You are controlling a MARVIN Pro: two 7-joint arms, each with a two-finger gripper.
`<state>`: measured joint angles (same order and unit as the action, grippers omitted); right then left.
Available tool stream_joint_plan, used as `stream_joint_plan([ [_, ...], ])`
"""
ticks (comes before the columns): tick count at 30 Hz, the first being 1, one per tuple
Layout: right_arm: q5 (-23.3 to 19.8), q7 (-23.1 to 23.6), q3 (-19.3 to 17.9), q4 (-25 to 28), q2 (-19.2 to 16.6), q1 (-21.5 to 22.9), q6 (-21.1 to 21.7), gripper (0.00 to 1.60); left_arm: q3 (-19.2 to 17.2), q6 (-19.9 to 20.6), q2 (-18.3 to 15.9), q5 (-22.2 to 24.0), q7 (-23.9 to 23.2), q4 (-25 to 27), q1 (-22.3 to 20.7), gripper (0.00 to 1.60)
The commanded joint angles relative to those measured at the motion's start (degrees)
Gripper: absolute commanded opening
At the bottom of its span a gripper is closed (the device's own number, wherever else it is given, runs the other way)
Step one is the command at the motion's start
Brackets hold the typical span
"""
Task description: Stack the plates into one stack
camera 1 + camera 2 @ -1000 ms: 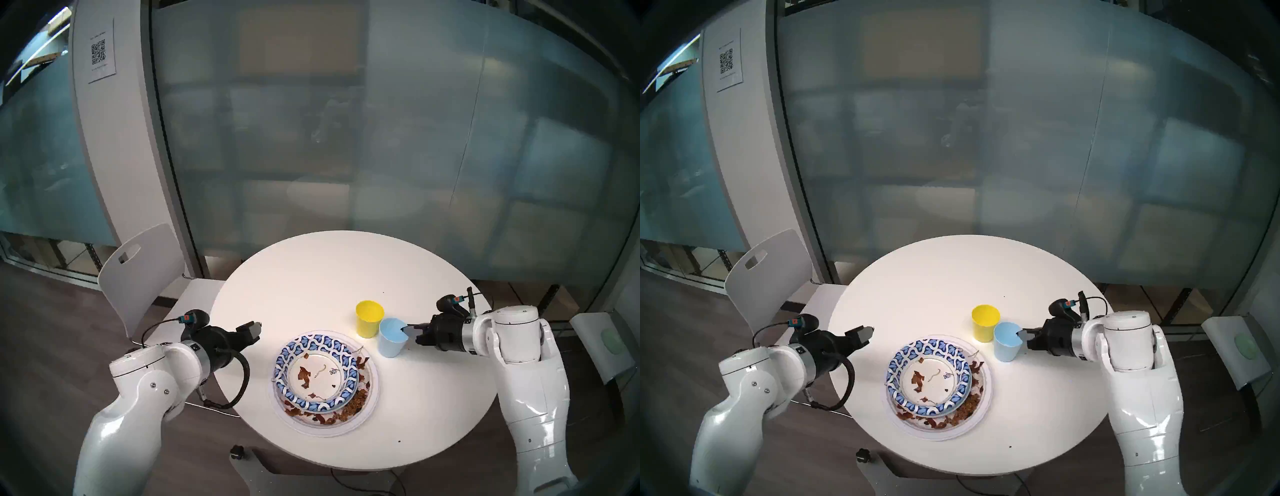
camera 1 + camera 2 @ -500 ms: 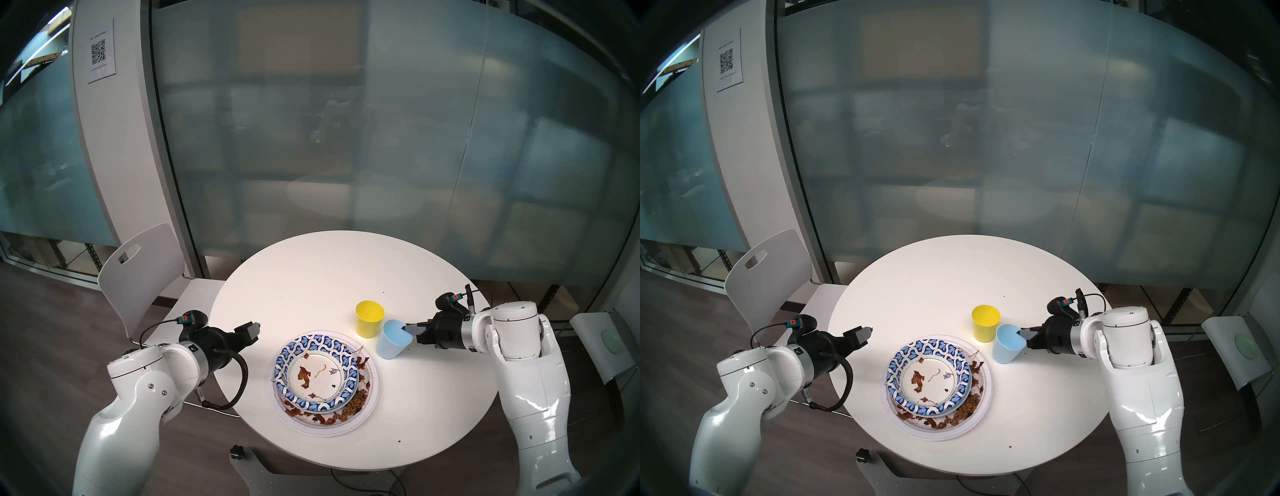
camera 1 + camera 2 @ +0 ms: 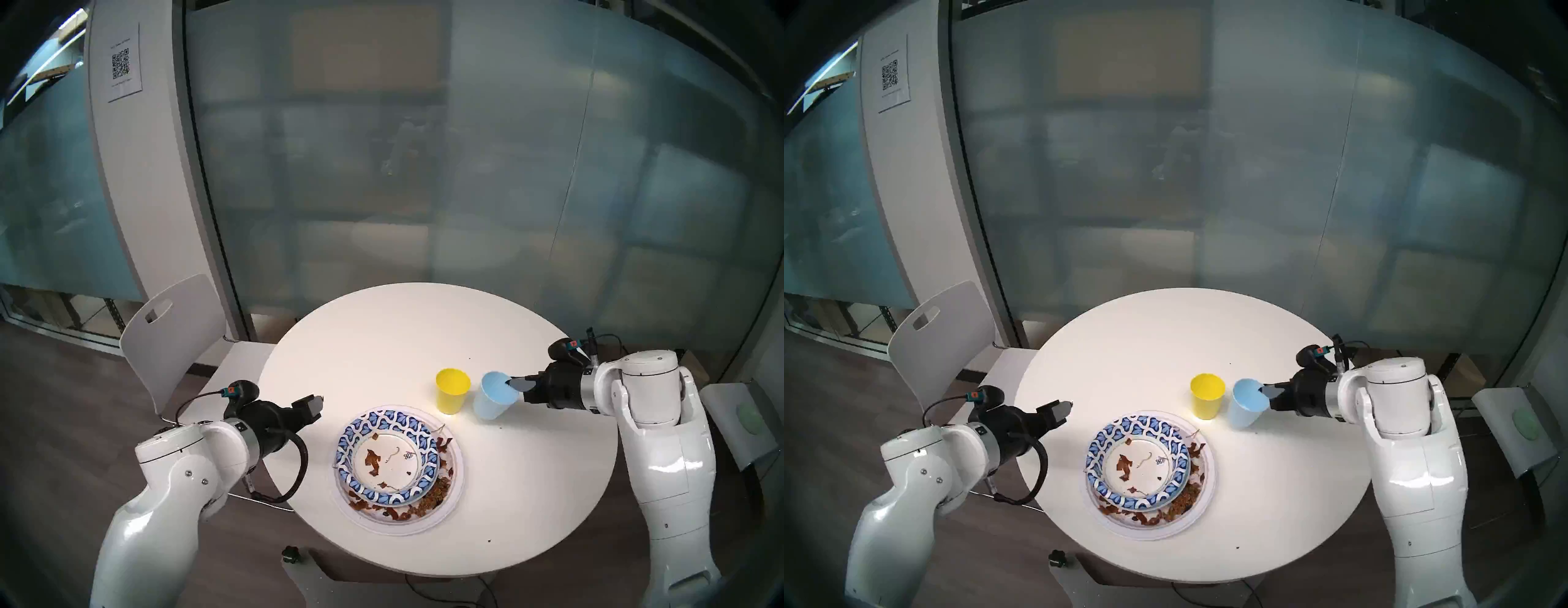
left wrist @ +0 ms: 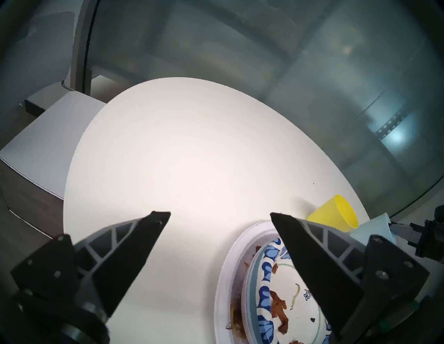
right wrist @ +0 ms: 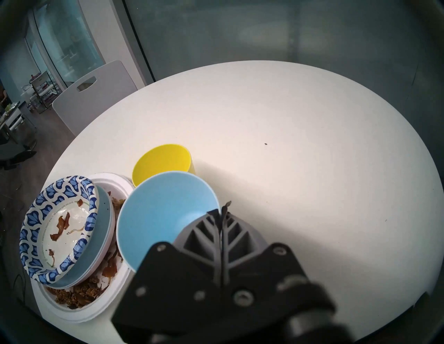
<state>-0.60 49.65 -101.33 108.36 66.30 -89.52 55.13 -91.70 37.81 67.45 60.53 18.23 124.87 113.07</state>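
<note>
Bench [image 3: 382, 339]: round and white, carrying the plates and two cups.
White paper plate [image 3: 454, 496]: the largest, lying near the bench's near edge and strewn with brown scraps; it bore the rest of the stack.
Light-blue plate [image 5: 105, 230]: plain, nested on the white paper plate, only its rim showing from under the one above.
Patterned plate [image 3: 388, 456]: blue-and-white rim, topmost in view, sitting off-centre toward the left of the white plate, with a few brown scraps in its well. A ring of small print ran round its well in the right wrist view, too small to read.
Light-blue cup [image 3: 494, 397]: tilted and lifted clear of the bench, beyond the stack toward the bench's right edge, just beside the yellow cup.
Yellow cup [image 3: 453, 390]: upright on the bench, just beyond the stack's far rim.
Right pincer [image 3: 515, 384]: clamped on the light-blue cup's rim, one finger inside and one outside; the plates lay near it, to its left and nearer the near edge, not touched.
Left pincer [image 3: 316, 403]: fingers spread apart and holding nothing, hanging over the bench's left edge; the stack lay near it on its right, apart from both fingers.
Writing elsewhere: a sheet with a QR code [image 3: 123, 63] hung on the pillar behind; its text was illegible.
</note>
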Motion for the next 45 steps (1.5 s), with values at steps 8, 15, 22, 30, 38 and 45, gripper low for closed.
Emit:
stream_joint_plan([
  [8,-4.39,3.37,0.9,3.38,-3.49,6.92,-0.13,0.0,1.65,0.26,-0.11,-0.66,1.12,1.77,-1.3,1.6],
  [15,-5.71,2.61,4.93,0.41,-3.5,10.99,-0.13,0.0,1.75,0.14,-0.03,-0.78,1.95,1.93,-1.27,1.6],
  [22,-6.21,2.02,8.66,-2.57,-4.1,13.31,-0.13,0.0,1.09,0.01,-0.06,-0.6,2.17,1.9,-0.9,1.6],
  [30,-7.35,1.75,10.64,-4.51,-4.24,14.17,-0.13,0.0,0.62,-0.01,-0.22,-0.4,1.96,1.71,-0.7,1.6],
  [38,-7.62,0.92,12.68,-5.67,-4.71,14.11,-0.13,0.0,0.45,-0.21,-0.45,-0.33,1.54,1.68,-0.52,1.6],
  [45,-7.53,0.5,14.23,-7.49,-4.97,15.32,-0.13,0.0,0.13,-0.27,-0.7,-0.27,1.48,1.53,-0.3,1.6],
])
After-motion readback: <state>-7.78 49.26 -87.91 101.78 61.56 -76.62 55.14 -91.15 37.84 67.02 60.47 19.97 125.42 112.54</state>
